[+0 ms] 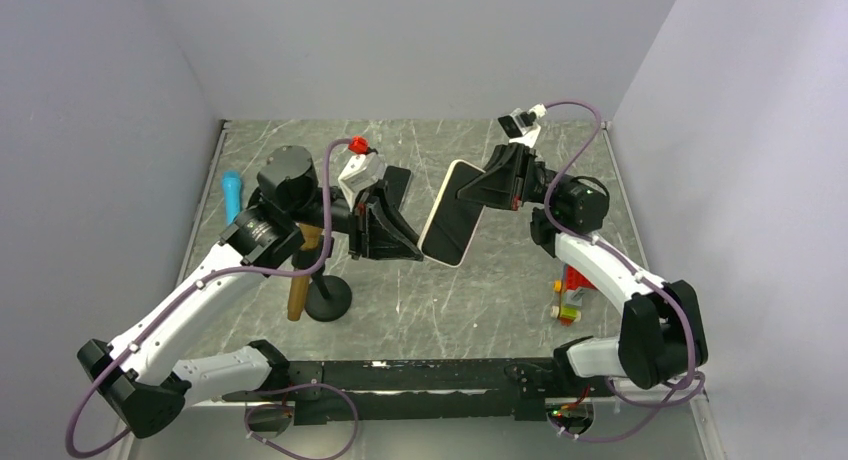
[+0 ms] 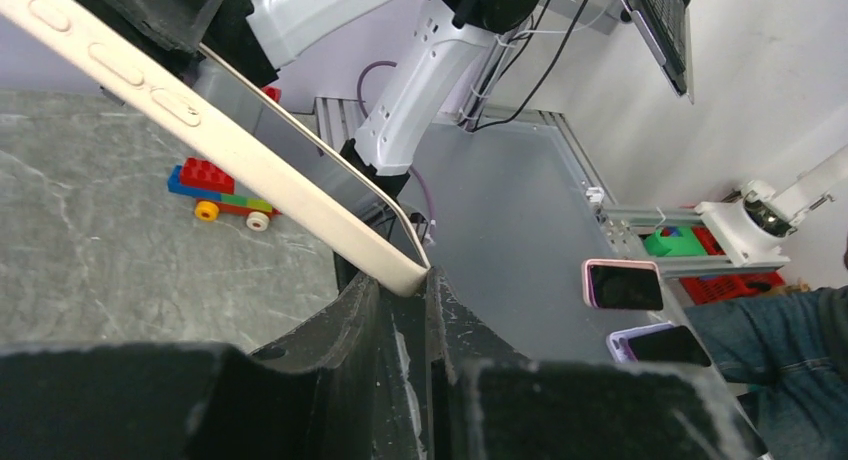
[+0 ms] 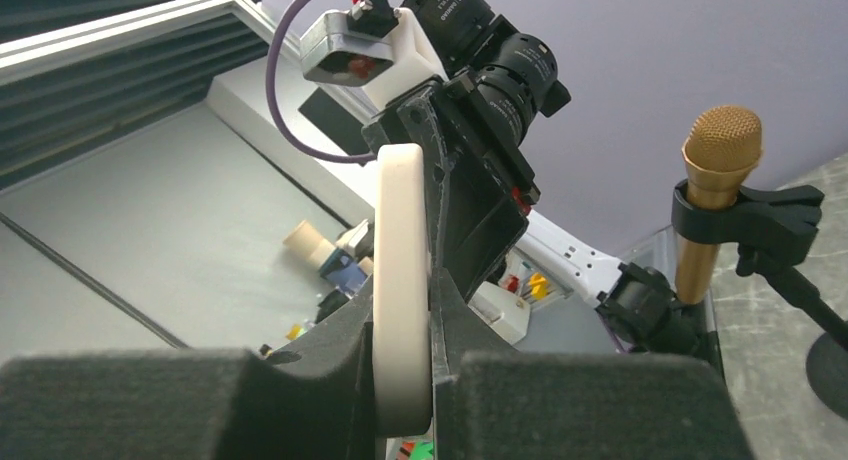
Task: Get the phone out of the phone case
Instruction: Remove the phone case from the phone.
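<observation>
Grey marbled tabletop (image 1: 470, 310) lay under both arms, with pale walls around it. The phone case (image 1: 441, 254) was not resting on it. Cream and smooth-edged, the case hung in the air between the two claws, well above the surface. The phone (image 1: 452, 218) sat inside, its dark screen showing within the cream rim.

We saw the right claw (image 1: 472, 193) closed across the case's upper end, and its own wrist view showed the cream edge pinched flat between the pads. The left claw (image 1: 410, 245) was closed on the lower corner, its jaws almost meeting over the case lip.

We judged this to be the start of the peeling step: both grips were set, and we saw no gap between phone and case. Next, we thought, one claw had to hold firm while the other bent the corner lip back. The slim edge could slip from so small a pinch. Raised side buttons (image 2: 110, 65) ran along the long edge. A toy brick car (image 1: 568, 298) and a gold microphone (image 3: 720, 150) stood apart from the work.
</observation>
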Controlling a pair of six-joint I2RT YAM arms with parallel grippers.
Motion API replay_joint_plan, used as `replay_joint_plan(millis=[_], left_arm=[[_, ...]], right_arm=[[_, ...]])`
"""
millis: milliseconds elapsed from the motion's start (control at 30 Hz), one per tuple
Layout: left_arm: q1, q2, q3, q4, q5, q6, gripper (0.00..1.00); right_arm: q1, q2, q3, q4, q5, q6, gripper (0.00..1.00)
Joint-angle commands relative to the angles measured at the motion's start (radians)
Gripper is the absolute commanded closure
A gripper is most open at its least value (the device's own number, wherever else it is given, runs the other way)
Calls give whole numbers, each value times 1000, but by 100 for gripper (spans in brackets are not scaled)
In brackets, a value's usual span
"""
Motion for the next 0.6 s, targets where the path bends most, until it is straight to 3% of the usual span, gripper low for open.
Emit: replay_joint_plan(millis=[0,267,400,567], left_arm=[[40,44,34,41,-80,120,100],[81,93,76,-55,-269,58,100],[83,112,99,-185,-438,85,100],[93,110,65,-231,-531,137,100]], right_arm=[[63,21,80,229,120,75,100],[106,37,97,229,149,43,100],[132,49,107,229,159,32,100],[132,42,124,230,187,54,100]])
